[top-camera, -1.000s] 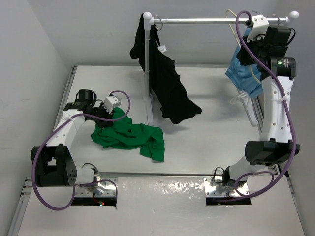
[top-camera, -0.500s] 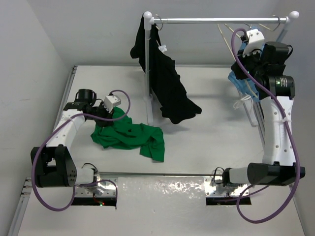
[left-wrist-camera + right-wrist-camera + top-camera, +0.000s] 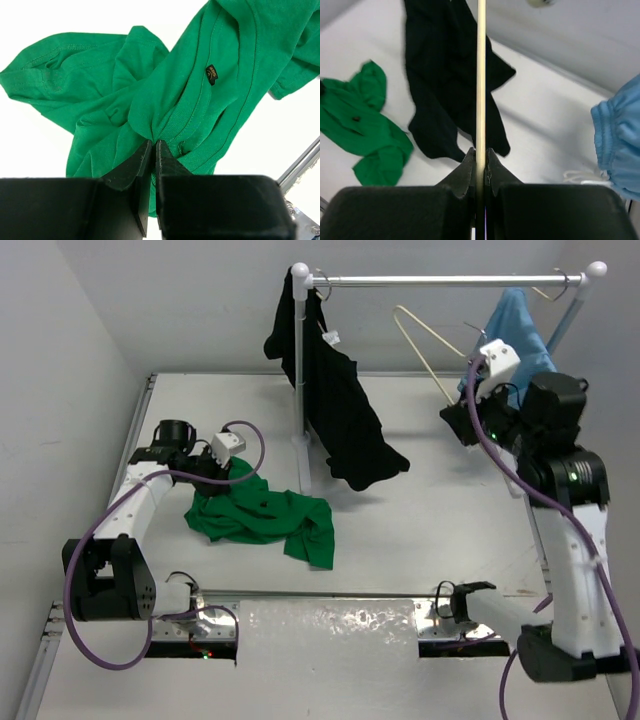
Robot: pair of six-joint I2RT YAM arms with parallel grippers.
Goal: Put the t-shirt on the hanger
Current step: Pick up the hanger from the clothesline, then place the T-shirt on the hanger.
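the left claw [image 3: 154, 142] is pinched tight on a fold of the crumpled bright green cloth t-shirt [image 3: 265, 515], which lies heaped on the white bench [image 3: 420, 520] and spreads out ahead of that claw. the right claw [image 3: 480, 150], raised high above the bench, is clamped on one thin bar of the cream-white triangular clothes hanger [image 3: 425, 345], which runs on straight past its tips. beyond that claw hang a black garment [image 3: 445, 75] to its left and a light-blue garment [image 3: 620, 145] to its right.
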